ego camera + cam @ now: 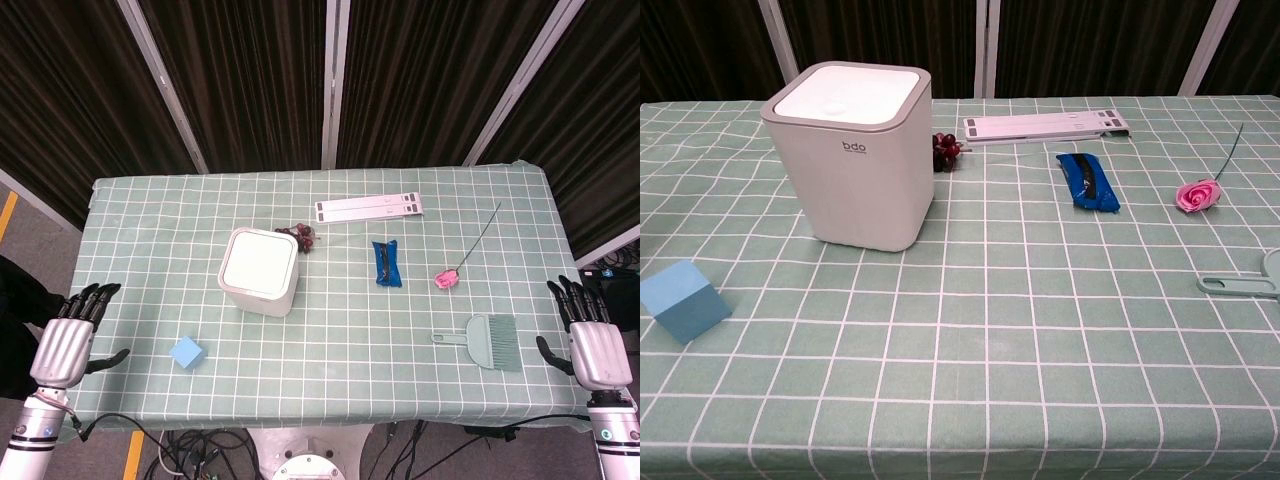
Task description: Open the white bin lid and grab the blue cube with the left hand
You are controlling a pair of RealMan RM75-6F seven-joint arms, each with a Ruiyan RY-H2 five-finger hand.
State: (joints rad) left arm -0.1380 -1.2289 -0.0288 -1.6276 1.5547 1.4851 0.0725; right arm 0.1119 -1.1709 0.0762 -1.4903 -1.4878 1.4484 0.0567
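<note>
Two robot hands: both were at the near edge of the table (pixel 140 215), one at each corner, and both showed only in the head view.
Left robot hand (pixel 68 335): it was off the left side of the table, fingers spread apart, holding nothing.
Right robot hand (pixel 590 335): it was off the right side of the table, fingers spread apart, holding nothing.
White bin (pixel 259 271): it stood upright near the middle of the table, a bit to the left. Its lid (pixel 850 97) was shut and lay flat on top.
Blue cube (pixel 187 352): it sat on the green checked cloth, in front of the bin and to its left, apart from it. It was near the left robot hand but not touching it.
Dark red bunch (pixel 300 236): it lay just behind the bin, to the right. I could not tell what it was.
White strip (pixel 369 208): it lay flat near the far edge.
Blue packet (pixel 385 263): it lay to the right of the bin.
Pink rose (pixel 446 279): it lay further right, with a thin stem pointing to the far side.
Green brush (pixel 487 341): it lay near the right robot hand, apart from it.
</note>
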